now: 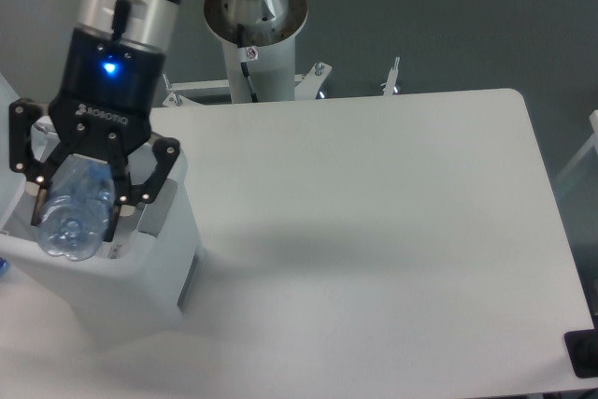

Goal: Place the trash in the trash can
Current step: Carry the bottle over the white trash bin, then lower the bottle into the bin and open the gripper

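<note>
The smooth white surface (pixel 374 231) has rounded corners. At its left edge stands the boxy white plastic bin (pixel 140 273), a grey panel on its side. The arm reaches at a slant over the bin's opening, its black pincer (pixel 77 207) grasping the crushed clear bottle (pixel 75 217), held above the opening.

Even, dim overhead light; soft shadows, slightly blurry throughout.
</note>
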You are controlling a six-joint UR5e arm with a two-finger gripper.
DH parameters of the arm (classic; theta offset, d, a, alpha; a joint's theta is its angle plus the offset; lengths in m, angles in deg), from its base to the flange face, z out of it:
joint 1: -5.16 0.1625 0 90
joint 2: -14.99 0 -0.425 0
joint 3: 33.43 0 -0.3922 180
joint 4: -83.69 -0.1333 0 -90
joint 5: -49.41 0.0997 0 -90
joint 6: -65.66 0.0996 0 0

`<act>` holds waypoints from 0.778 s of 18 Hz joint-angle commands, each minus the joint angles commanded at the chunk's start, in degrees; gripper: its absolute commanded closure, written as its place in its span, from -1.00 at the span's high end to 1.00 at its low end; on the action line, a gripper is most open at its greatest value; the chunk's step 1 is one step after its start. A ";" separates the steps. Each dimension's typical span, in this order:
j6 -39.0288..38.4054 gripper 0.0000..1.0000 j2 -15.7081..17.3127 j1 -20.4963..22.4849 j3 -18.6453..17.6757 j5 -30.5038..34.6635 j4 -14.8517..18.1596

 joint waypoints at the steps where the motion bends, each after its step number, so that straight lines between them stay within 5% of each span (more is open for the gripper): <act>1: 0.00 0.02 0.09 -0.44 -0.97 0.00 -1.40; 8: 0.00 0.02 -1.40 -2.11 -1.85 2.90 -4.58; 11: 0.09 0.13 -1.14 -2.20 -2.47 2.99 -4.50; 14: 0.35 0.46 0.00 -2.73 -4.66 5.09 -4.49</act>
